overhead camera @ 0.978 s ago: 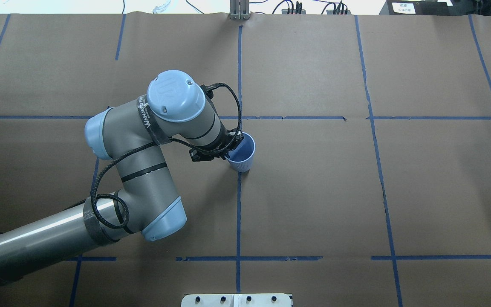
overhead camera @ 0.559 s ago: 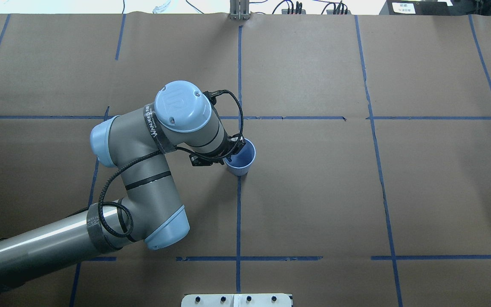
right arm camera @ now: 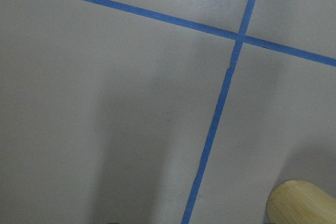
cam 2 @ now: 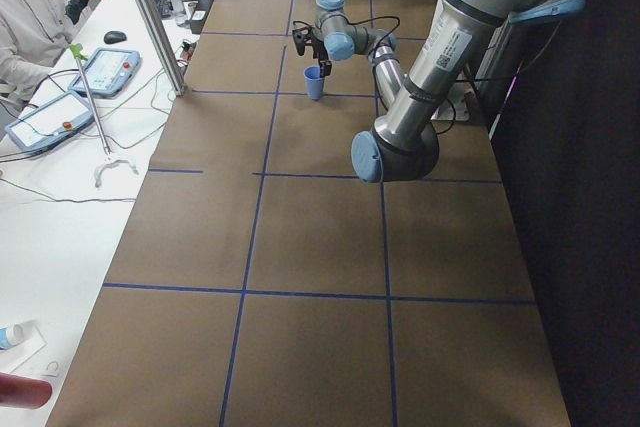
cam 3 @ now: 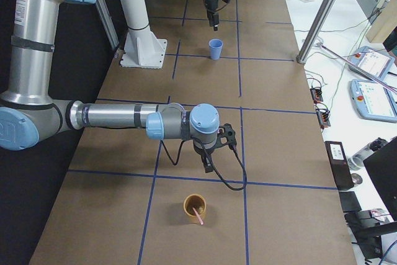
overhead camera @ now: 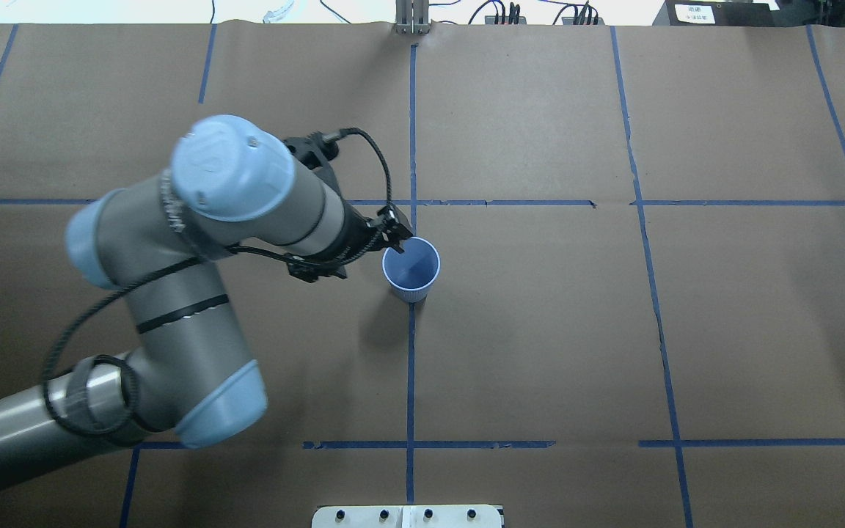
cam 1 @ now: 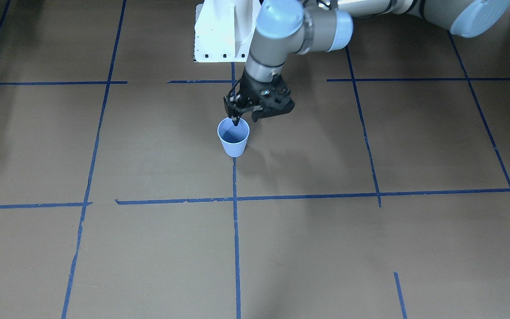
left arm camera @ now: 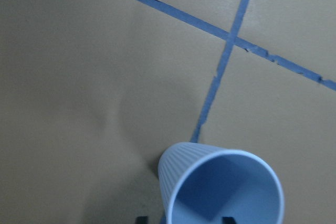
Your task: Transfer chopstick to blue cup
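The blue cup (overhead camera: 411, 270) (cam 1: 233, 138) stands upright on the tape line at mid-table. My left gripper (overhead camera: 395, 238) (cam 1: 236, 120) hovers over its rim on the robot's side. In the left wrist view its two fingertips (left arm camera: 140, 219) stand apart at the bottom edge, either side of the cup wall (left arm camera: 220, 192), so it is open and holds nothing. The pink chopstick (cam 3: 198, 216) leans inside a brown cup (cam 3: 195, 209) at the table's right end. My right gripper (cam 3: 208, 161) points down just beyond that cup; it is open.
Brown paper with blue tape lines (overhead camera: 411, 367) covers the table. The robot's white base (cam 1: 219, 31) is at the near edge. In the right wrist view the brown cup's rim (right arm camera: 302, 203) sits bottom right. A person and tablets (cam 2: 50, 122) are at a side table.
My left arm has risen, so the gripper has come up off the blue cup's rim. The cup stays upright, almost where it was.
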